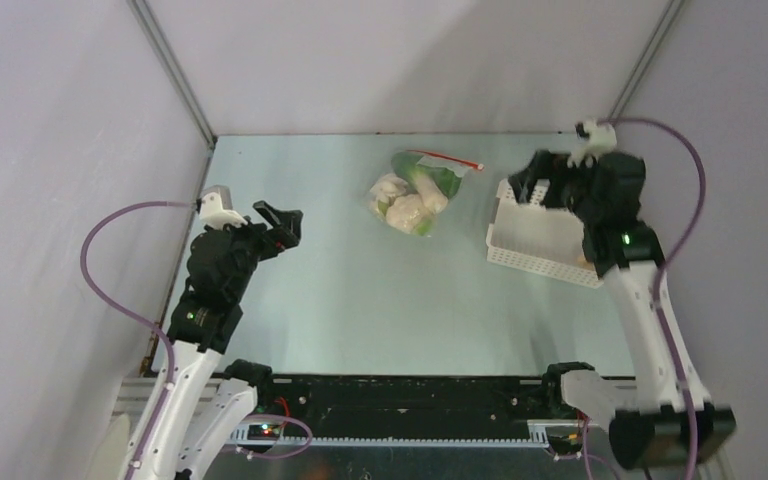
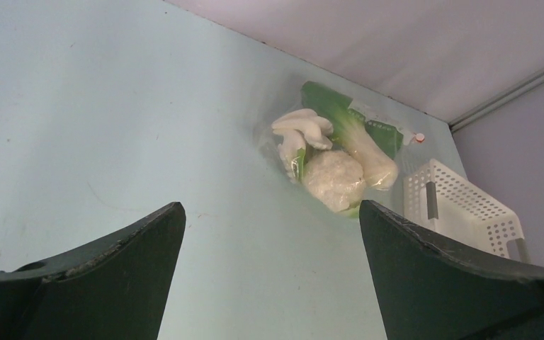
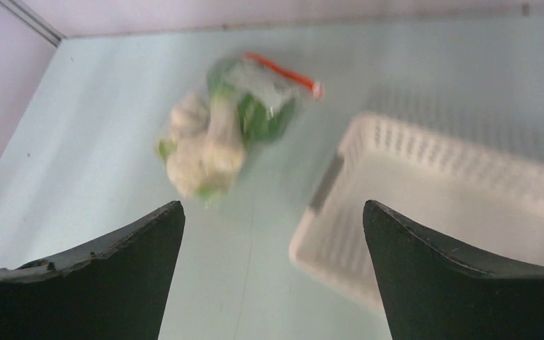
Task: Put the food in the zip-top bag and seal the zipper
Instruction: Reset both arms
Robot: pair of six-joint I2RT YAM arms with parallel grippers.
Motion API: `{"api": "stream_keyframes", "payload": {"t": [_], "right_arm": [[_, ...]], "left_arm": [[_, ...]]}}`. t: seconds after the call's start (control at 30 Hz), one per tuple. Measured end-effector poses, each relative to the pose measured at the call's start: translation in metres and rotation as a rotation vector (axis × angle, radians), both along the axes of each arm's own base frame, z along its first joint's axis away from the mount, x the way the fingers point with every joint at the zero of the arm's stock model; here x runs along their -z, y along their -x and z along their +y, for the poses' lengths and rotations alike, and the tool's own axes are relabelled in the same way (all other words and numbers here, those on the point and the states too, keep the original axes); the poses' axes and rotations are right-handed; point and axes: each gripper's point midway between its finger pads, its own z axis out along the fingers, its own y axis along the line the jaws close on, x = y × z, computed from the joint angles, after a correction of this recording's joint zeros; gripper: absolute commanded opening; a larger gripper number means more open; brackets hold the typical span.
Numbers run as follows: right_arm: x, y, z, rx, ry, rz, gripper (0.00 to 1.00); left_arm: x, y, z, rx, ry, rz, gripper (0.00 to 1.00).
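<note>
The zip-top bag (image 1: 418, 195) lay toward twelve o'clock near the far edge of the table (image 1: 360, 310), the food (image 1: 407, 209) inside it and the zipper (image 1: 447, 159) along its far side. The left gripper (image 1: 280, 222) hung at nine o'clock, well apart from it, fingers spread wide and empty. The right gripper (image 1: 532, 185) hovered over the white basket (image 1: 540, 245) at two o'clock, fingers likewise parted, holding nothing.

The top view looks down; both wrist views face the zip-top bag (image 1: 412, 192) from opposite sides.
</note>
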Motion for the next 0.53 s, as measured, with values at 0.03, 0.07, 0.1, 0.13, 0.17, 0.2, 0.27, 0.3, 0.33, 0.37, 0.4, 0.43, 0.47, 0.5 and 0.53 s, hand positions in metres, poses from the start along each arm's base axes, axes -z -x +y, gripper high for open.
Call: {"api": "stream_keyframes", "payload": {"t": [0.03,0.07,0.1,0.13,0.17,0.2,0.27,0.3,0.33,0.37,0.4,0.43,0.47,0.5,0.53], "right_arm": [[0.009,0.020,-0.003,0.021,-0.013,0.019,1.00],[0.020,0.038,-0.006,0.041,-0.024,0.038,0.99],[0.034,0.055,-0.009,0.063,-0.038,0.063,0.99],[0.047,0.071,-0.012,0.082,-0.051,0.088,0.99],[0.058,0.082,-0.013,0.094,-0.060,0.106,0.99],[0.072,0.095,-0.014,0.108,-0.074,0.133,0.99],[0.088,0.115,-0.016,0.128,-0.097,0.164,0.99],[0.095,0.123,-0.017,0.139,-0.106,0.179,0.99],[0.099,0.129,-0.019,0.154,-0.114,0.187,1.00],[0.099,0.135,-0.020,0.164,-0.124,0.183,1.00],[0.099,0.138,-0.022,0.177,-0.128,0.178,1.00],[0.097,0.139,-0.023,0.187,-0.132,0.168,1.00],[0.095,0.141,-0.025,0.196,-0.138,0.157,1.00],[0.094,0.141,-0.026,0.203,-0.139,0.150,0.99],[0.093,0.142,-0.027,0.209,-0.142,0.144,0.99]], "left_arm": [[0.001,0.003,0.001,-0.004,0.006,0.007,1.00],[0.002,0.006,0.002,-0.008,0.009,0.013,1.00],[0.003,0.010,0.004,-0.015,0.013,0.020,1.00],[0.005,0.013,0.005,-0.021,0.015,0.029,1.00],[0.006,0.015,0.006,-0.023,0.015,0.035,1.00],[0.008,0.017,0.007,-0.024,0.013,0.043,1.00],[0.010,0.022,0.008,-0.025,0.011,0.049,1.00],[0.010,0.023,0.008,-0.025,0.011,0.050,1.00],[0.010,0.024,0.008,-0.026,0.011,0.051,1.00],[0.011,0.025,0.009,-0.027,0.010,0.053,1.00],[0.011,0.026,0.009,-0.028,0.010,0.054,1.00],[0.011,0.027,0.010,-0.030,0.009,0.055,1.00],[0.012,0.027,0.010,-0.032,0.009,0.055,1.00],[0.012,0.027,0.011,-0.034,0.009,0.056,1.00],[0.012,0.027,0.011,-0.035,0.009,0.056,1.00]]}}
